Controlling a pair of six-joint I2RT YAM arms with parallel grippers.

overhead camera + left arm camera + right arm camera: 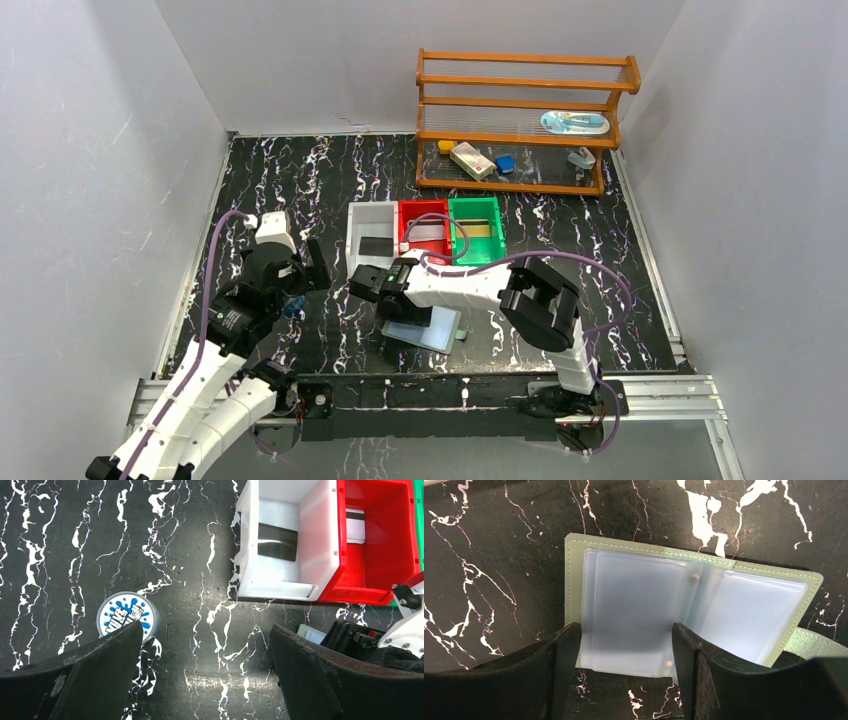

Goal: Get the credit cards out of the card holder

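The card holder lies open on the black marbled table, grey-green with clear bluish pockets; no card shows in them. It sits near the front centre, and one corner shows in the left wrist view. My right gripper hovers open over its left half, fingers either side of the pocket stack's near edge. A black card lies in the white bin, a silver-grey card in the red bin, a gold card in the green bin. My left gripper is open over bare table.
White bin, red bin and green bin stand side by side behind the holder. A round blue-and-white tin sits by the left gripper's left finger. A wooden rack with small items stands at the back right.
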